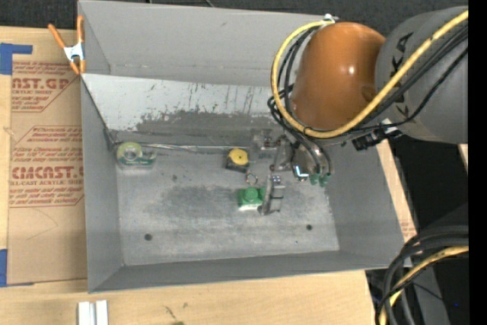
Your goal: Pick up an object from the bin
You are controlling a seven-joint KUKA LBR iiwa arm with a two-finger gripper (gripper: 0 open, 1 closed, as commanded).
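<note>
My gripper (pixel 272 194) reaches down to the bin floor right of the middle, under the orange dome on the wrist. A small green and white block (pixel 247 199) lies on the floor against the gripper's left side, touching it or nearly so. A small round yellow thing (pixel 237 157) lies a little up and to the left of the gripper, apart from it.
A clear roll-shaped thing with a greenish-yellow core (pixel 134 154) rests by the left wall, far from the gripper. The arm and its cables cover the bin's right side and part of the back wall.
</note>
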